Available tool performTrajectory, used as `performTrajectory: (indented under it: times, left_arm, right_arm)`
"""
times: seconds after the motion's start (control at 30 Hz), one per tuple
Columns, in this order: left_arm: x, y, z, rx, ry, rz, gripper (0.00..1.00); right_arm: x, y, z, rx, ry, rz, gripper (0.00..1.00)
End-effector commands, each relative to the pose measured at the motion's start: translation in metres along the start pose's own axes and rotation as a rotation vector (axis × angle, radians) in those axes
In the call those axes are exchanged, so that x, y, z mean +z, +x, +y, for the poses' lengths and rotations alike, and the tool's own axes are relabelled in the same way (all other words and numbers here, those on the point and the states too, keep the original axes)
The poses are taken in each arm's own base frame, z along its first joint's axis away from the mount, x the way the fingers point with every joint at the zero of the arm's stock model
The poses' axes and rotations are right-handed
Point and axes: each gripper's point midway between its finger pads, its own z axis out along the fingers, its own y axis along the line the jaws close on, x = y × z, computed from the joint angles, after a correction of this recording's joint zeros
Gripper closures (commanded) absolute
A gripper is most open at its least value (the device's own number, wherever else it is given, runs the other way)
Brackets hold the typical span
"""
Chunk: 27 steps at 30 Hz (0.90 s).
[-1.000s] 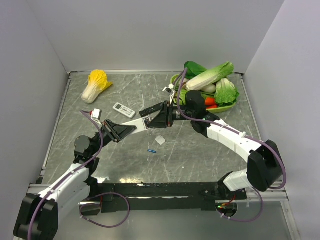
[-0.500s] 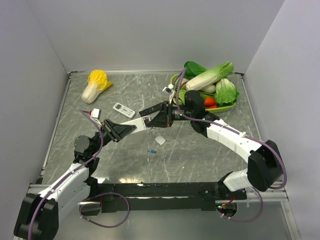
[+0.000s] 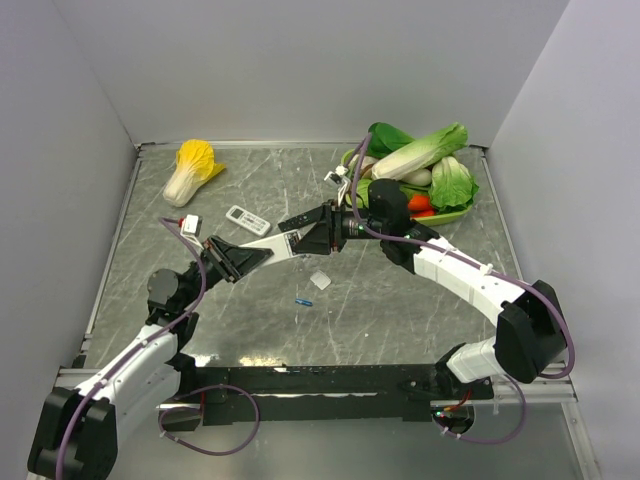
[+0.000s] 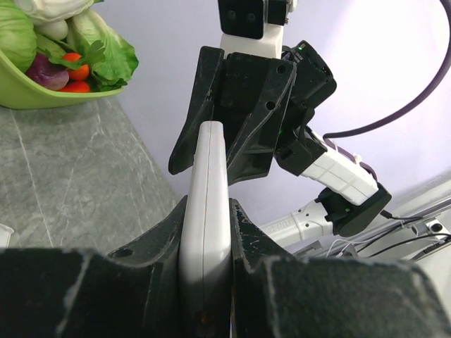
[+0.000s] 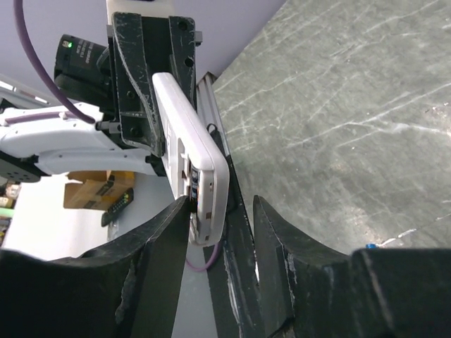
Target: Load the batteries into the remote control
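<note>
The left hand (image 4: 206, 232) clamps the remote control (image 4: 209, 162) edge-on between its fingers, holding it off the worktop (image 3: 400, 310) near the middle of the overhead frame. The right hand (image 5: 220, 208) stands partly open around the remote's far end. One finger (image 5: 165, 232) lies close against it, and the other stands off with a gap. One blue battery (image 3: 303, 301) lies on the worktop just below the hands, near a small white piece (image 3: 320, 280).

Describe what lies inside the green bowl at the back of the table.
The green bowl holds a napa cabbage, a lettuce, a dark green leaf and a red tomato. They cover the bowl's floor and whatever lies beneath them.
</note>
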Motion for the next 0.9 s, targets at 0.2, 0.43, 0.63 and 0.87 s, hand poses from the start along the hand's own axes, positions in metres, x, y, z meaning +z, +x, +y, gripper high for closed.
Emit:
performTrajectory:
  times: [0.2,0.43,0.63,0.87]
  left_arm:
    - [0.006,-0.004,-0.043,0.084,0.13,0.045,0.99]
    - [0.009,-0.005,-0.037,0.086,0.086,0.058,0.92]
    - [0.01,-0.023,-0.029,0.09,0.001,-0.05,0.4]
    - [0.004,-0.043,-0.022,-0.001,-0.054,-0.215,0.13]
  right_arm:
    - [-0.003,-0.031,0.041,-0.072,-0.106,-0.063,0.53]
    - [-0.008,-0.03,0.045,-0.048,-0.105,-0.079,0.78]
    - [-0.01,-0.038,0.045,0.006,-0.09,-0.158,0.94]
    - [-0.005,-0.047,0.044,0.145,-0.097,-0.299,1.0]
